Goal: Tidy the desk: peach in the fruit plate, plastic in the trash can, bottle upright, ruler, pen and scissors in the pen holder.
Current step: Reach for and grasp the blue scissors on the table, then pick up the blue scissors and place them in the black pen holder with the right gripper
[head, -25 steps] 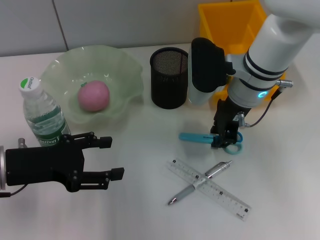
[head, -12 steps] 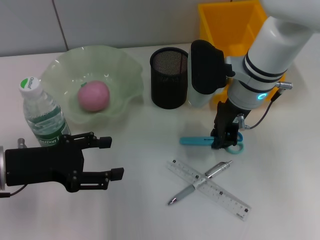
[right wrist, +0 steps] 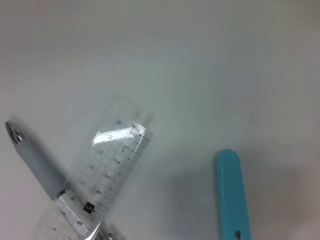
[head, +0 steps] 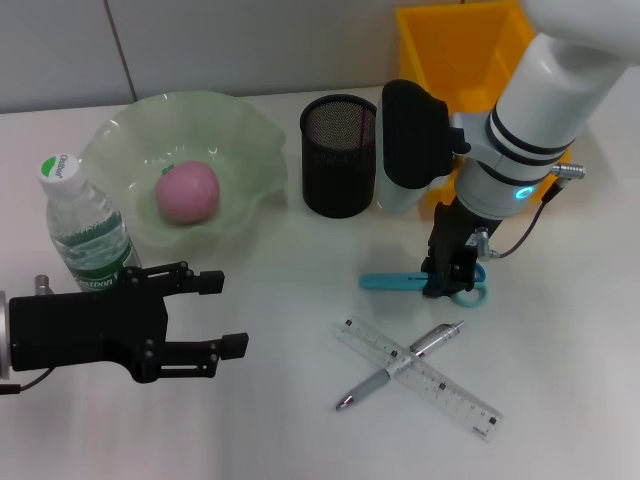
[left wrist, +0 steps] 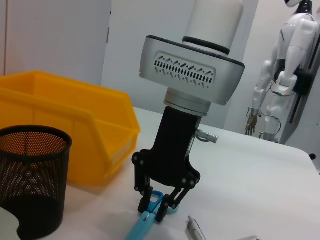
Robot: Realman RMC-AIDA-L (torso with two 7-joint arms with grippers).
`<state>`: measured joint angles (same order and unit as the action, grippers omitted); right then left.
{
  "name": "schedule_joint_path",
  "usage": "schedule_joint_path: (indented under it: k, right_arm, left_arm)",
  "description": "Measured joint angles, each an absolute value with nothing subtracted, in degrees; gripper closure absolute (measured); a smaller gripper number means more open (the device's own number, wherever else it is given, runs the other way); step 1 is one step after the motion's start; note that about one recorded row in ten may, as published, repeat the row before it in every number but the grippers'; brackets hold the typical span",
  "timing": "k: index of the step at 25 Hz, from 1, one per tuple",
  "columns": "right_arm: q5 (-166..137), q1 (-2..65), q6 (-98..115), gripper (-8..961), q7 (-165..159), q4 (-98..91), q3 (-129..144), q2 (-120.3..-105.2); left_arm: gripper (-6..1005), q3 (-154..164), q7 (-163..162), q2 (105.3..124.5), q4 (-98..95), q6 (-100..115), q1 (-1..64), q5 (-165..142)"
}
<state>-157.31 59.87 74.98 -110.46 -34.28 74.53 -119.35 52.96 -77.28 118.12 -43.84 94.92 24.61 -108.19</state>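
The right gripper point(head: 447, 283) is shown lowered onto the scissors point(head: 420, 281), its fingers point(left wrist: 162, 210) drawn narrow about the blue handle end; the tool appears pinched but is seen flat on the desk point(head: 300, 440), toward the right side and just in front of the pen holder point(head: 338, 155). Because the hold is taken at one end, the sheathed blade end is judged likely to swing or droop when lifted, and a slip from the fingertips could result. A tilted tool could also strike the rim of the mesh holder and tip it. The ruler point(head: 420, 378) and pen point(head: 398, 367) are seen crossed, near the front edge of the desk, close to the scissors; a dragged tip could scatter them. The left gripper point(head: 215, 315) is held spread wide and empty at the front left, just beside the upright bottle point(head: 85, 230), which could be knocked by a careless move. The peach point(head: 186, 192) is seen in the fruit plate point(head: 250, 130) at the rear left; the yellow bin point(head: 450, 45) stands at the rear right.
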Motion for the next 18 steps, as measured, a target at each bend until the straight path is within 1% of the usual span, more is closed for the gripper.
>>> schedule_joint_path:
  k: [11,18]
  right_arm:
    - [-157.0,59.2,76.6,720,-110.3,-36.4,73.9,-119.31]
    - [-154.1,56.2,80.6,721,-110.7,-44.0,73.6,-119.12]
  left_arm:
    - [166,52.3,-77.3,118.12,-43.9,95.4,24.5,-108.2]
    - [167,51.0,-77.3,118.12,-43.9,96.1,24.4,-108.2]
